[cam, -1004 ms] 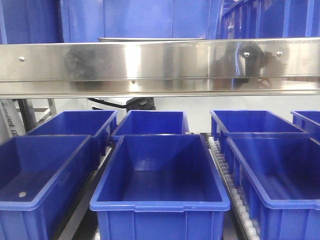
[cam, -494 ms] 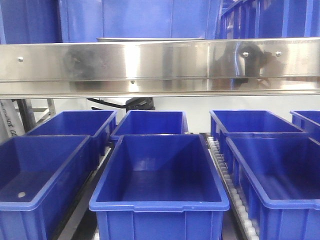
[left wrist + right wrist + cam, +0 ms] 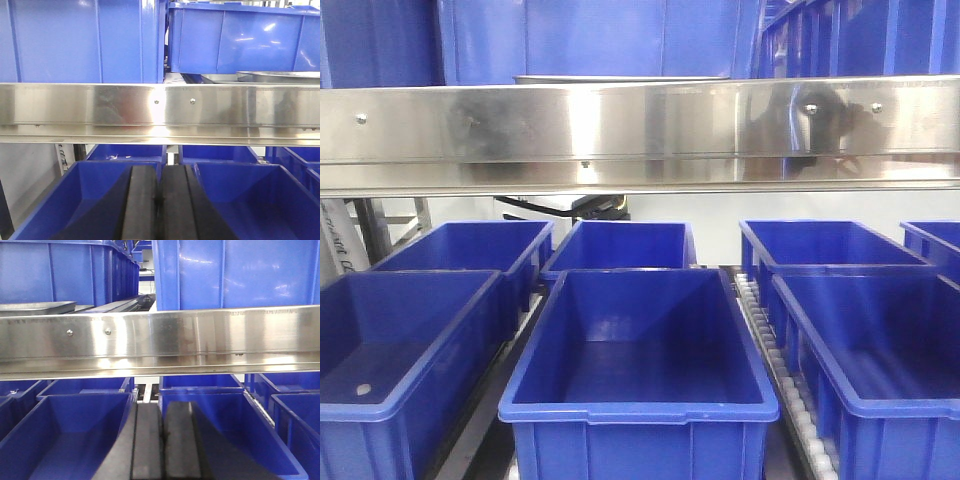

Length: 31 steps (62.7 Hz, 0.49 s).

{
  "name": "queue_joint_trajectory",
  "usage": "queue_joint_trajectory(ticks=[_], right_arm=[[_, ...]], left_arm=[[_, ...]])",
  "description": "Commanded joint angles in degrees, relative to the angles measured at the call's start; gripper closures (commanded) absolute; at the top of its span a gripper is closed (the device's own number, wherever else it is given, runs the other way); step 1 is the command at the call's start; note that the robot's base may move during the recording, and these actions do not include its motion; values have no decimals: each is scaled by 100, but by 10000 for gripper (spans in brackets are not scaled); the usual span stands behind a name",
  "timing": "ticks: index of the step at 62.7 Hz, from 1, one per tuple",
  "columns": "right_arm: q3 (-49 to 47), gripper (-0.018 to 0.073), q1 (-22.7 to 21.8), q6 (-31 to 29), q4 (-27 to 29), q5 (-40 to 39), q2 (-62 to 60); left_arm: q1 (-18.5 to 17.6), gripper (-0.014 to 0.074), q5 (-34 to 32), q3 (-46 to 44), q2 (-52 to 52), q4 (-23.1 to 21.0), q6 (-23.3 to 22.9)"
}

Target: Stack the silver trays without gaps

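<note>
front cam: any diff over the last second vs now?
Almost nothing. The view shifts very slightly: the near middle blue plastic bin sits a touch further left in frame. The stainless steel shelf rail and the silver tray edge behind it look unchanged. Nothing gripped or released.

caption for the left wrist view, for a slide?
Left gripper shut and empty, facing a steel shelf rail; silver tray edge above, blue bins below.

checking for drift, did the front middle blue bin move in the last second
Barely. The front middle blue bin has its left rim corner slightly further left against the steel rail.
</note>
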Motion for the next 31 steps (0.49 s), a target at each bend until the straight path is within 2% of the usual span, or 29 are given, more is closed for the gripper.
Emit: queue_joint_trajectory(ticks=[1,31], right_arm=[[-4,638,12,-14,-1,-135,-48],[-4,638,12,-14,-1,-135,-48]], left_arm=[[-34,592,-110,-7,-32,-41,-1],[-34,592,-135,-7,-32,-41,-1]])
